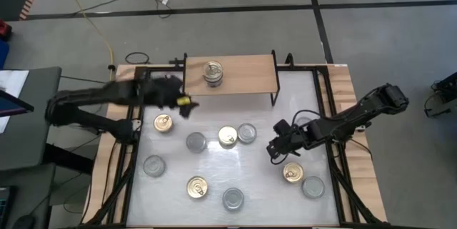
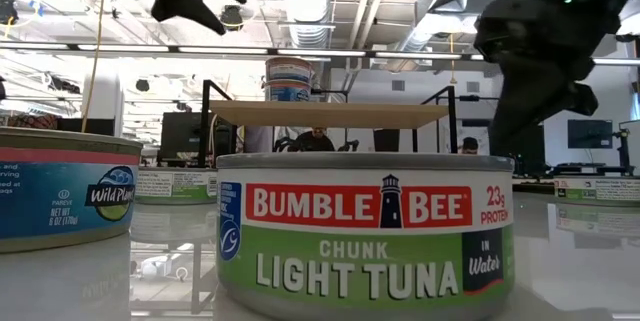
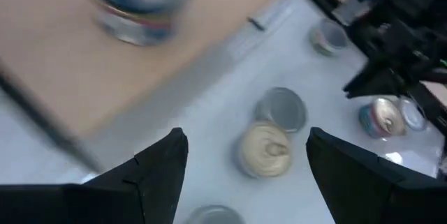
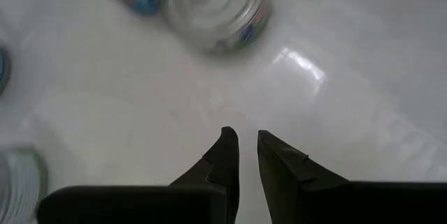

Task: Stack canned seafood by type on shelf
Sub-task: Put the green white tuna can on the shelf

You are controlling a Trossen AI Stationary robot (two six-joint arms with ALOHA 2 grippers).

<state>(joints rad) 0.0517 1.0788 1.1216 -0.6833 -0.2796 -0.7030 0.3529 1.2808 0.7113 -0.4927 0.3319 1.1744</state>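
The shelf (image 1: 246, 73) stands at the table's far side with a stack of two cans (image 1: 213, 72) on its board. Several loose cans lie on the white tabletop, some with gold lids (image 1: 228, 137), some with silver lids (image 1: 196, 141). My left gripper (image 1: 186, 103) hovers by the shelf's near left corner, open and empty; in its wrist view a gold-lidded can (image 3: 265, 151) and a silver one (image 3: 283, 105) lie below its fingers. My right gripper (image 1: 274, 148) hangs low over the table right of centre, its fingers almost together on nothing (image 4: 248, 144).
The right arm reaches in from the table's right edge over a gold can (image 1: 293, 172) and a silver can (image 1: 313, 186). More cans sit near the front edge (image 1: 233, 199). Black rails (image 1: 325, 108) frame the tabletop. A tuna can (image 2: 365, 236) fills the low view's foreground.
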